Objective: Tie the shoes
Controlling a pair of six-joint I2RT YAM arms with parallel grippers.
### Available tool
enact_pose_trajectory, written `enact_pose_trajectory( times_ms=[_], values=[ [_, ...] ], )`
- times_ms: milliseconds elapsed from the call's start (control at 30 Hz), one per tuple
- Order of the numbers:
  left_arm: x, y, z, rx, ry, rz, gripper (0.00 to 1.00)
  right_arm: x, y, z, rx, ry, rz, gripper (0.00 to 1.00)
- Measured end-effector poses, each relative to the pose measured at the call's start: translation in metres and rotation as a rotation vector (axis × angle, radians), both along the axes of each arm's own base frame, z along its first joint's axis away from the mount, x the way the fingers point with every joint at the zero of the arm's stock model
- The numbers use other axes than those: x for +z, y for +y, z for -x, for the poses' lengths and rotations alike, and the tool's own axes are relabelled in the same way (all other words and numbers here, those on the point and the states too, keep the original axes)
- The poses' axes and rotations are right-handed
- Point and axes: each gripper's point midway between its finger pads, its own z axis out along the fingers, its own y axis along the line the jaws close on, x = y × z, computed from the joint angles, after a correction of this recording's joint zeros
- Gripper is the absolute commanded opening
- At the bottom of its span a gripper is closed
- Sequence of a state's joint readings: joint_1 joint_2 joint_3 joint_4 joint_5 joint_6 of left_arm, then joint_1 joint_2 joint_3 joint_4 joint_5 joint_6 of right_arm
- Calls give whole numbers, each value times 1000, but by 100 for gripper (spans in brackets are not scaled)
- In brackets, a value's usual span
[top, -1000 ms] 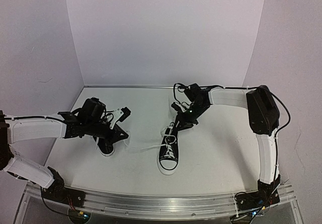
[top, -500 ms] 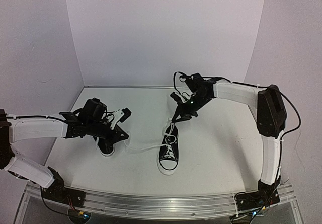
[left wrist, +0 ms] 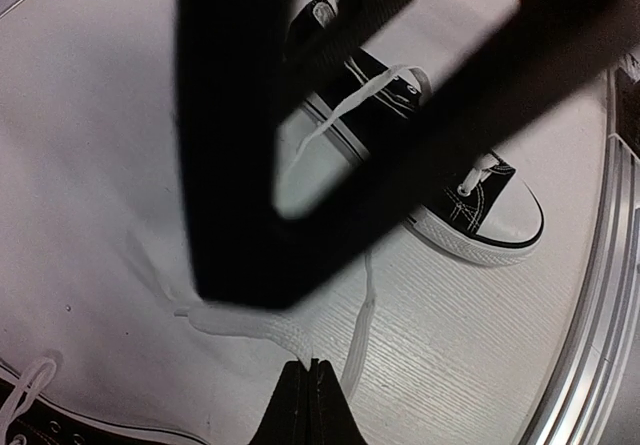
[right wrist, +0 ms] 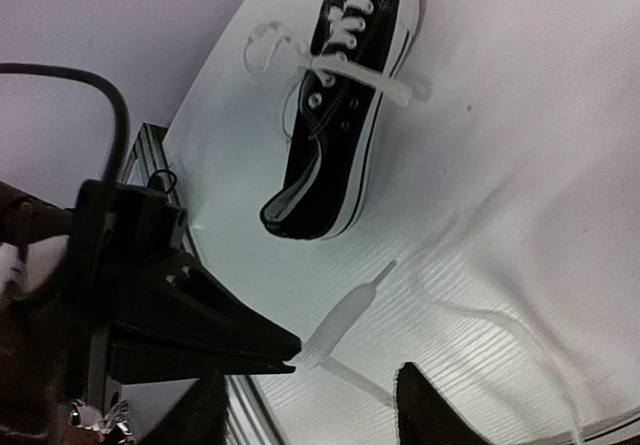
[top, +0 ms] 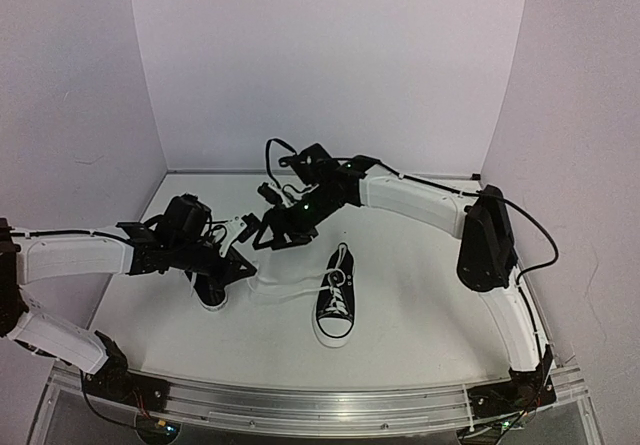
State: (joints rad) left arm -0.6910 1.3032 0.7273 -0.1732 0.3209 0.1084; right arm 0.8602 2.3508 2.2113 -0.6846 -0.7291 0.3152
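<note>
One black shoe [top: 335, 302] with a white toe cap lies mid-table. Its white lace [top: 285, 290] trails left. A second shoe [top: 210, 291] lies partly under my left arm. My left gripper [top: 243, 265] is shut on the lace end [left wrist: 262, 327], pinched at its fingertips [left wrist: 310, 367]. My right gripper [top: 262, 238] has reached across and hovers just beside the left one. It is open, and its two fingers [right wrist: 435, 405] straddle the held lace tip [right wrist: 345, 320] without touching it. A shoe [right wrist: 345, 115] lies beyond them in the right wrist view.
An aluminium rail [top: 320, 397] runs along the near table edge. White walls [top: 330, 65] close in the back and sides. The right arm's forearm [top: 410, 200] stretches across the table's far half above the middle shoe.
My right arm swung left from the middle shoe's heel to beside the left gripper, and its jaws opened. The left arm stayed put, still pinching the lace.
</note>
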Motion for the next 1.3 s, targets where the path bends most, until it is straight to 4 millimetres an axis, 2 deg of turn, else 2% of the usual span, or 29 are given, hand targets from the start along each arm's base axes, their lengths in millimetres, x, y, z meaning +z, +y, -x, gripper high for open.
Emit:
enact_pose_trajectory(
  times_ms=[67,167,233,333,433,567,667,733,767,933,1033,1133,1300],
  values=[
    [2,0,0,0,-4,4,0,-14,-3,10,2,33,38,96],
    [5,-2,-1,-3,-13,17,0,-26,-18,9,-22,60,83,98],
    [6,-3,-1,-6,-16,25,0,-25,-30,2,-47,60,103,98],
    [7,-4,-1,-11,-17,30,0,-6,-42,-9,-87,13,102,98],
    [6,-5,-1,-14,-18,26,0,28,-59,-15,-139,-73,93,98],
    [4,-9,-7,-28,-22,11,0,74,-86,-2,-163,-186,73,98],
    [8,-19,-18,-38,-34,14,0,85,-105,13,-148,-224,75,98],
    [11,-25,-23,-48,-45,22,0,75,-116,18,-139,-212,96,95],
    [12,-28,-26,-52,-49,28,0,66,-121,20,-133,-198,112,90],
    [11,-43,-34,-66,-41,68,0,-5,-155,10,-152,-60,215,61],
    [6,-54,-41,-71,-17,88,0,-37,-170,1,-169,12,250,55],
    [1,-65,-47,-71,-3,110,0,-51,-175,-8,-176,33,253,48],
    [-5,-77,-51,-85,19,135,0,-63,-165,-5,-127,52,227,35]
  ],
)
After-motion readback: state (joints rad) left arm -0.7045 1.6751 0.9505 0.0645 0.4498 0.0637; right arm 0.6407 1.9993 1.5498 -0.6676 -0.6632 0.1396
